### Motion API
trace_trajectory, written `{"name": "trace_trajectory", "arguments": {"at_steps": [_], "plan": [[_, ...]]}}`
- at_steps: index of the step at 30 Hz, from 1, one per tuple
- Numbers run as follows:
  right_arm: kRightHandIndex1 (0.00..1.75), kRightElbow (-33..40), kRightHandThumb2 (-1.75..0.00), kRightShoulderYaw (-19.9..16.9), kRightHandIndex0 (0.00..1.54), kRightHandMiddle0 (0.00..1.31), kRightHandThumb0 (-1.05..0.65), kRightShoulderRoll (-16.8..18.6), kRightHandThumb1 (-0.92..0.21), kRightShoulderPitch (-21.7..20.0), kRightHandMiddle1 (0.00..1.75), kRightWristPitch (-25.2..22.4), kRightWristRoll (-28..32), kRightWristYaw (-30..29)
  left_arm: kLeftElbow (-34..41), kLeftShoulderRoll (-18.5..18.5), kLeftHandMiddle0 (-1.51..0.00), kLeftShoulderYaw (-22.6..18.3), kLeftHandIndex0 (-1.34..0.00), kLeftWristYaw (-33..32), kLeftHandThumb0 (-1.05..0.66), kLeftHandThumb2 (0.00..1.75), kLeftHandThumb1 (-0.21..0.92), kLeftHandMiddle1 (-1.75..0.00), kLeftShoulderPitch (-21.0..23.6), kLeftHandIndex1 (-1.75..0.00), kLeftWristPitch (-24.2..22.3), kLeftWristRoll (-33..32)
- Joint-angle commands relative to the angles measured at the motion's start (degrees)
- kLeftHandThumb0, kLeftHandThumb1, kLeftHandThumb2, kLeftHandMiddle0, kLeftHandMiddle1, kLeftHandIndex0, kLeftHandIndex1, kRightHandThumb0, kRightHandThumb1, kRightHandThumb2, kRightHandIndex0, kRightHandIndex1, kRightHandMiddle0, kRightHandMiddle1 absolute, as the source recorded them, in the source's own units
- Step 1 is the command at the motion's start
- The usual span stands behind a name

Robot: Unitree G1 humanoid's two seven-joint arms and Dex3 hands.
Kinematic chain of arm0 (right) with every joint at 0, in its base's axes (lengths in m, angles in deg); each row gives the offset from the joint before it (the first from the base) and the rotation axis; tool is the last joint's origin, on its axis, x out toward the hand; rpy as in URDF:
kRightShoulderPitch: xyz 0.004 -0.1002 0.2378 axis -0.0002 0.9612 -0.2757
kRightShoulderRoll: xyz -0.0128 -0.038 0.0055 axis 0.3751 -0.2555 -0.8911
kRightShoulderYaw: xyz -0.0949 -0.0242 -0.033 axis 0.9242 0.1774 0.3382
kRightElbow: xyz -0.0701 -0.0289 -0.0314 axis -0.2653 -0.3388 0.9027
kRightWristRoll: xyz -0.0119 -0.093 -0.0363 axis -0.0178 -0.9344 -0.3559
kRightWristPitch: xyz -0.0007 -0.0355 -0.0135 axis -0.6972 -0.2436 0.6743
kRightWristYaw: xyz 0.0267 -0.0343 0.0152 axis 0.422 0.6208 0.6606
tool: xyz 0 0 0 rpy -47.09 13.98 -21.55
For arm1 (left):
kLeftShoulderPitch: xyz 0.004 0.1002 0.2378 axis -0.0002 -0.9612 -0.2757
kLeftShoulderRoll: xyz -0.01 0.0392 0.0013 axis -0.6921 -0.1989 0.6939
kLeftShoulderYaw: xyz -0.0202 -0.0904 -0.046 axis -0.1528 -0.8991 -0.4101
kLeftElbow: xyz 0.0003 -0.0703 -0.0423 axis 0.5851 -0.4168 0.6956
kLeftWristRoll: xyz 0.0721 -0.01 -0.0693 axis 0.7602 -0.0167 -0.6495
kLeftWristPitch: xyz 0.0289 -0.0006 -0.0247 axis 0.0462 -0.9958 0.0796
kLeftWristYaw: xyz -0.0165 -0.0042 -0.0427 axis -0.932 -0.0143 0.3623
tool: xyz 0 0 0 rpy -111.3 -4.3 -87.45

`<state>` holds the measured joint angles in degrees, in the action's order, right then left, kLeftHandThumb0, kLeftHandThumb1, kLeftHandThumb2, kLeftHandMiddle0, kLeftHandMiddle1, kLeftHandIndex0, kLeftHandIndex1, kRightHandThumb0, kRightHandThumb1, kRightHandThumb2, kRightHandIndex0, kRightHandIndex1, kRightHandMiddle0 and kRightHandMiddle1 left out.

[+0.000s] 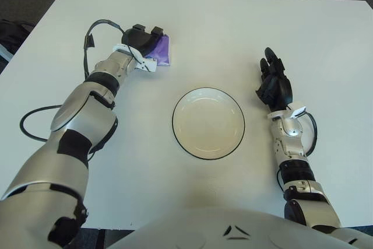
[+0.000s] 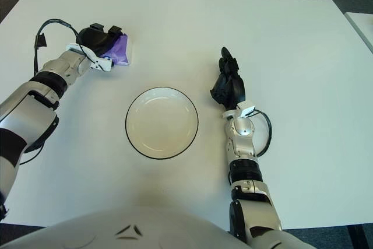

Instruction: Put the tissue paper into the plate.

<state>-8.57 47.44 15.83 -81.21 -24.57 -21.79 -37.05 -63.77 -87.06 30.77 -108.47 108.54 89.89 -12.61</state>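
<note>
The left hand [image 1: 140, 40] sits over the purple tissue pack [image 1: 161, 51] at the far left of the white table [image 2: 291, 39], black fingers curled on it and hiding most of it; no print on it can be made out. The pack lies well apart from the empty plate [image 2: 161, 122]. The right hand [image 2: 228, 83] shows right of the plate, fingers extended, holding nothing. The right eye view alone catches a second table edge [image 2: 362, 27].
</note>
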Motion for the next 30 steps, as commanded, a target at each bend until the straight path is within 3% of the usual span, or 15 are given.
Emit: {"name": "trace_trajectory", "arguments": {"at_steps": [1, 6, 9, 18, 23, 30], "plan": [[0.01, -7.74, -1.03, -0.06, 0.08, 0.0, -0.78, 0.64, -0.92, 7.35, 0.24, -1.42, -0.96, -0.16, 0.5, -0.41, -0.81, -0.53, -0.79, 2.07, -0.01, 1.56, 0.02, -1.75, -2.07, -1.44, 3.48, -0.61], [0.01, -8.08, -1.02, -0.1, 0.08, 0.0, -0.78, 0.55, -0.92, 7.31, 0.24, -1.31, -0.75, 0.19, 3.75, -1.96, -0.84, -1.73, -0.83, 1.75, -0.01, 1.62, -0.03, -1.75, -0.54, -1.44, 7.51, -1.4], [0.01, -8.46, -1.02, -0.14, 0.08, 0.0, -0.78, 0.51, -0.92, 7.21, 0.24, -1.21, -0.49, 0.42, 9.7, -3.98, -0.86, -2.81, -0.84, 1.38, -0.01, 1.66, -0.07, -1.75, 0.03, -1.46, 11.19, -1.73], [0.0, -9.0, -1.02, -0.02, 0.07, 0.0, -0.8, 0.44, -0.92, 6.86, 0.23, -1.09, -0.26, 0.91, 23.63, -8.16, -0.91, -7.57, -0.89, 0.82, -0.01, 1.74, -0.14, -1.75, -3.04, -1.48, 17.01, -3.36], [0.0, -9.33, -1.01, 0.04, 0.06, 0.0, -0.8, 0.32, -0.92, 6.66, 0.22, -1.13, -0.29, 1.11, 36.44, -10.95, -0.9, -12.09, -0.83, 5.38, -0.01, 1.75, -0.12, -1.75, -5.9, -1.56, 18.07, -5.89], [0.0, -10.07, -1.02, -0.07, 0.06, 0.0, -0.79, 0.23, -0.92, 6.37, 0.21, -0.95, -0.25, 1.38, 49.14, -10.41, -0.88, -15.71, -0.76, 13.57, -0.01, 1.75, -0.09, -1.75, -8.78, -1.66, 16.01, -9.11]]}}
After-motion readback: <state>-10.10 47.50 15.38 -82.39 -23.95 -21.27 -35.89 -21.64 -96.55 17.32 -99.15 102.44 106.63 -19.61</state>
